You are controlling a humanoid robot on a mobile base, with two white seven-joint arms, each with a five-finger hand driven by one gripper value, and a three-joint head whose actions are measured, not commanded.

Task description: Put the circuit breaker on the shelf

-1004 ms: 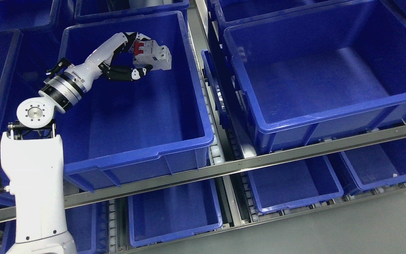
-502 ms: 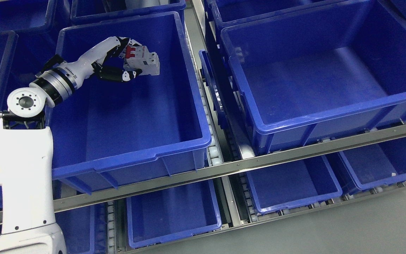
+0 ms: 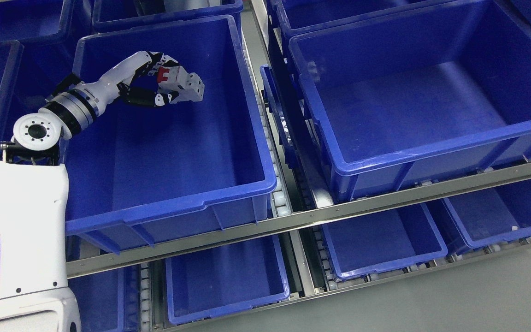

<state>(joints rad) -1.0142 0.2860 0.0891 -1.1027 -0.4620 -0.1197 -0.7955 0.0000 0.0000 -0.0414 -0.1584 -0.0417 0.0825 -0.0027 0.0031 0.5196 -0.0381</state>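
A white circuit breaker (image 3: 183,84) with red switches is held by the robot's left hand (image 3: 155,83), whose black-jointed fingers (image 3: 148,98) curl around it. The breaker hangs inside the far part of a large blue bin (image 3: 173,189), above its bare floor. The white left arm (image 3: 28,221) rises from the lower left corner and bends at the wrist over the bin's left wall. A second large blue bin (image 3: 431,152) sits to the right, nothing showing in it. Both rest on a metal shelf (image 3: 293,219) with rollers. Smaller blue bins (image 3: 228,295) sit on the lower level, above a grey floor (image 3: 477,295).
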